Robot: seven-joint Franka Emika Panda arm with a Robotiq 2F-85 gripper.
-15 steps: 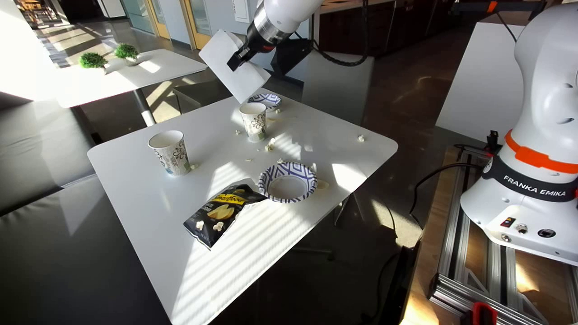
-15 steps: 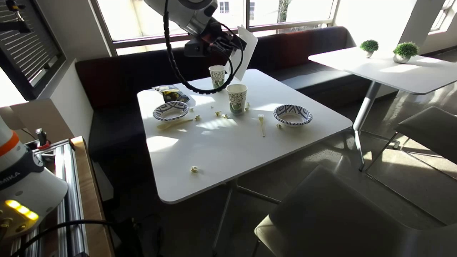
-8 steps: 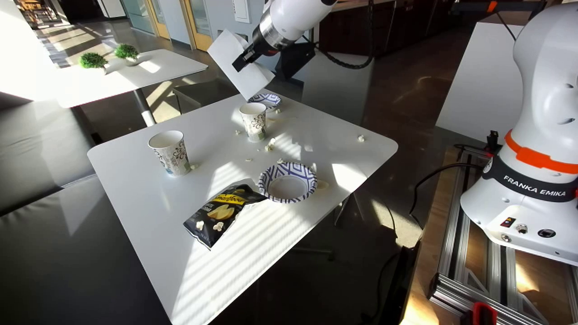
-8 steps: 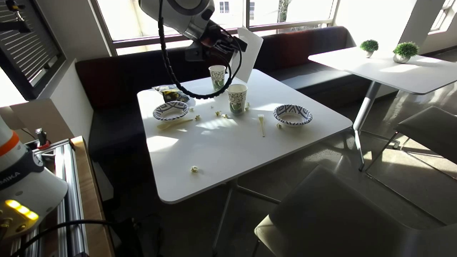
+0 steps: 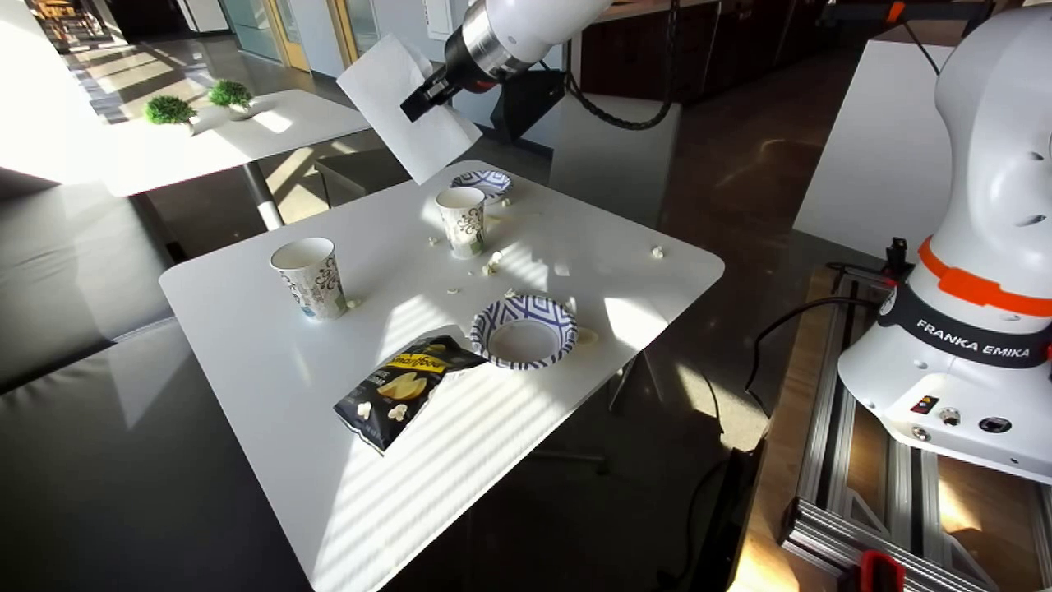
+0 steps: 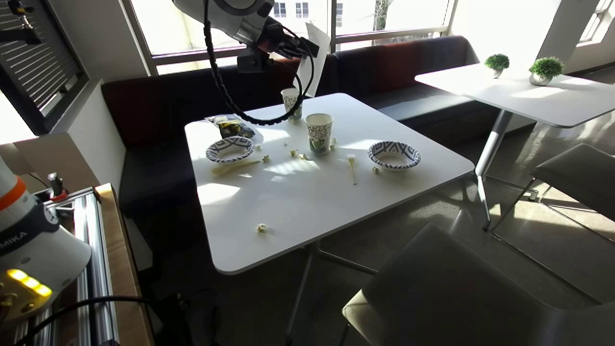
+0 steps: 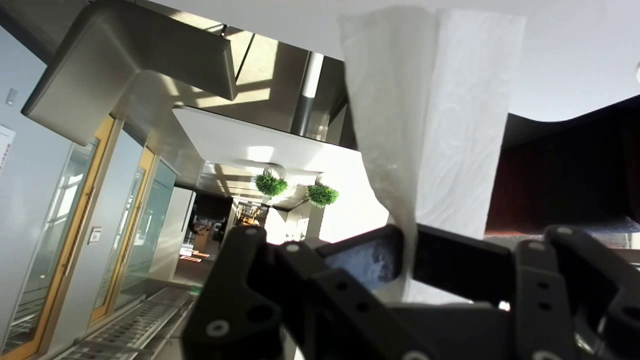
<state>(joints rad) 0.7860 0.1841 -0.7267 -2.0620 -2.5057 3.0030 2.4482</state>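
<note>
your gripper [image 7: 410, 250] pinches a white paper sheet [image 7: 467, 115] between its drawn-together fingers [image 7: 460, 260]; the sheet spreads out past them, creased lengthwise, higher than the table [image 5: 246, 353]. on this table you see, in both exterior views, two upright patterned cups [image 5: 464, 226], two bowls [image 5: 526, 306] and, just beside one bowl, a dark snack bag [image 5: 411, 382].

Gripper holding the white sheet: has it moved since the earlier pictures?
Yes: in an exterior view, the gripper has shifted left and slightly up in the picture, away from the far patterned bowl.
</note>
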